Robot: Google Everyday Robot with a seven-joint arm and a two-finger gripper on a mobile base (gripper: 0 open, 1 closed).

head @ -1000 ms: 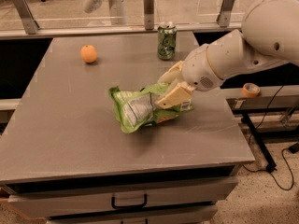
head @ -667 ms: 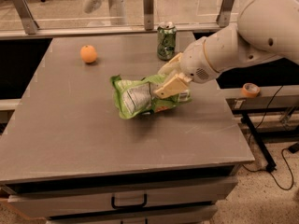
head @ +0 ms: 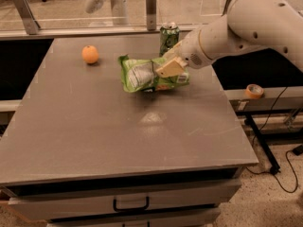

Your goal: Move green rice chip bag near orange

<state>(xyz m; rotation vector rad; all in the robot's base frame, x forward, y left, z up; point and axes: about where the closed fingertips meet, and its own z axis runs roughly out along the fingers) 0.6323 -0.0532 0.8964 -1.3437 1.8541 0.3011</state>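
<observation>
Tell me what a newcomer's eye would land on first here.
The big white arm reaching in from the right stands out, its gripper shut on a crinkled green chip bag over the back middle of the grey table. Next come the small orange at the table's back left and a green soda can just behind the bag.

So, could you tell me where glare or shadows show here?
Camera view: a pale sheen on the table below the green rice chip bag, which the gripper holds at its right end; a small shadow hugs the orange.
</observation>
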